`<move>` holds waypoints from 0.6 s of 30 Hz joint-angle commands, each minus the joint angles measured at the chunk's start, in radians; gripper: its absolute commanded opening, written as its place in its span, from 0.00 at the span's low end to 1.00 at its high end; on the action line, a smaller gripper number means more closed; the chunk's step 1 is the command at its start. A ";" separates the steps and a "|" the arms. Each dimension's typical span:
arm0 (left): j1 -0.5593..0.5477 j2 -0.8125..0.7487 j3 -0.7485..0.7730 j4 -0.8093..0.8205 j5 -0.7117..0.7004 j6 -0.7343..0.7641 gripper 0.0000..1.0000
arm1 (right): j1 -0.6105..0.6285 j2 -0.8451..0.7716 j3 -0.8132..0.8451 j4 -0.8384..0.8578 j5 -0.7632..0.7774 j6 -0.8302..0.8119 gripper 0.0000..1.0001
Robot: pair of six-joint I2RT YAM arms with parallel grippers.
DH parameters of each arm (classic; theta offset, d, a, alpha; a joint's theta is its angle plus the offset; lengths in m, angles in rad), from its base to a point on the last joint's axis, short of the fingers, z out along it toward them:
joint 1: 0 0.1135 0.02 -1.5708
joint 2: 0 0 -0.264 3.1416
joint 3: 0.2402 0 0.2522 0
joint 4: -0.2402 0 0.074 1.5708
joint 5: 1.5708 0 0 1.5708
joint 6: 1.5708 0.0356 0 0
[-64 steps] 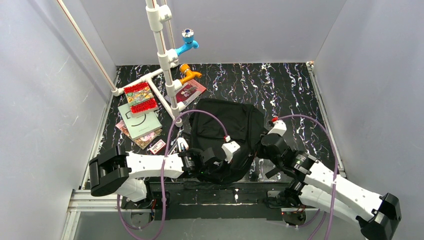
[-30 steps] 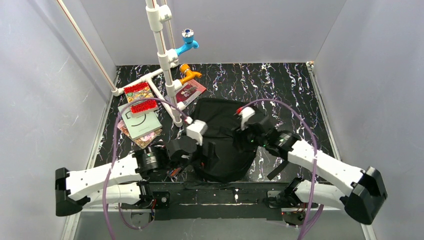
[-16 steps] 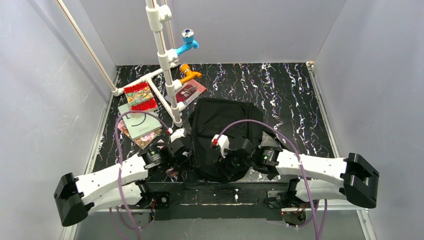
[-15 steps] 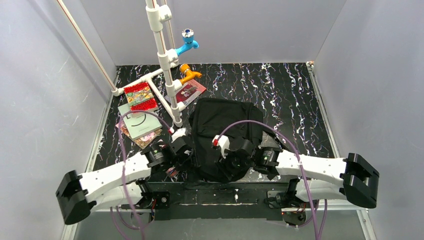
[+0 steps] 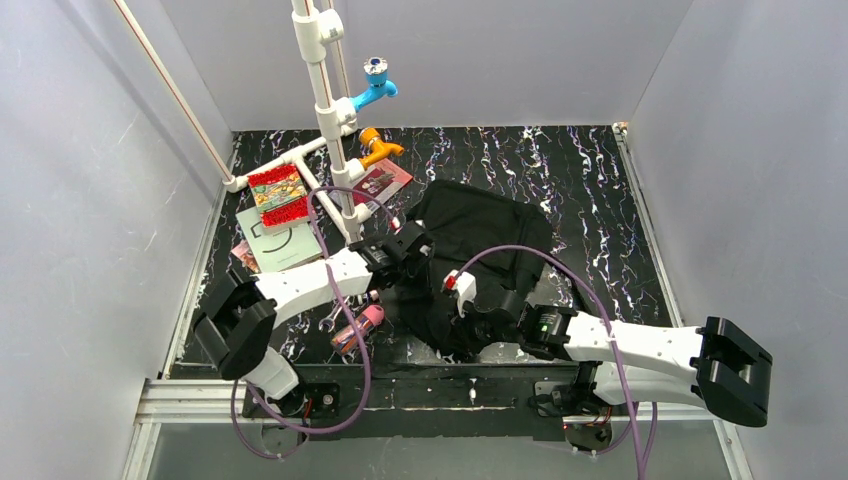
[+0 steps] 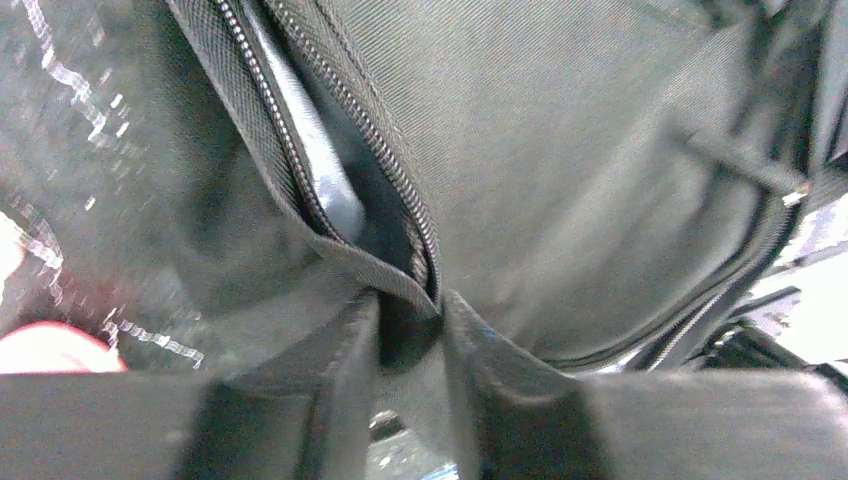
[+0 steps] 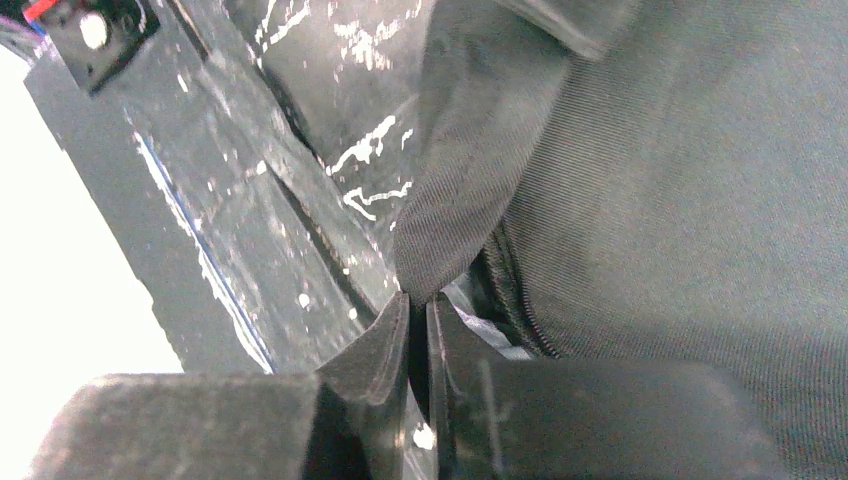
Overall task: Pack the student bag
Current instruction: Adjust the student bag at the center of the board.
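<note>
The student bag (image 5: 478, 232) is a big black fabric backpack lying mid-table. My left gripper (image 5: 412, 247) is at the bag's left edge and is shut on the fabric edge by the open zipper (image 6: 400, 285). My right gripper (image 5: 478, 318) is at the bag's near edge and is shut on a flap of its fabric (image 7: 470, 200). The zipper teeth (image 6: 290, 160) run up the left wrist view with the opening gaping between them. The bag's inside is dark and a glossy, light bluish-grey thing shows in it.
Books (image 5: 281, 246) and a red-edged book (image 5: 279, 195) lie at the left. A pink cylinder (image 5: 358, 326) and a small wrench (image 5: 328, 320) lie near the front left. A white pipe stand (image 5: 330, 110) with blue and orange taps rises behind. Another book (image 5: 382, 181) lies by the stand.
My left arm has swung from the bag's near-left side to its upper-left edge and gripped the zipper edge. The bag has shifted and turned. The pink cylinder now lies uncovered.
</note>
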 commanded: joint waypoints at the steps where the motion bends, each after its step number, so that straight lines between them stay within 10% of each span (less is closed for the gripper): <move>1: 0.026 0.003 0.066 0.081 0.072 0.075 0.39 | 0.009 -0.006 -0.004 0.165 0.015 0.064 0.10; 9: 0.027 -0.288 -0.153 0.041 0.126 -0.032 0.73 | 0.019 0.021 -0.008 0.267 0.087 -0.045 0.05; 18: 0.029 -0.400 -0.323 0.087 0.171 -0.339 0.51 | 0.023 0.002 -0.060 0.358 0.150 -0.148 0.01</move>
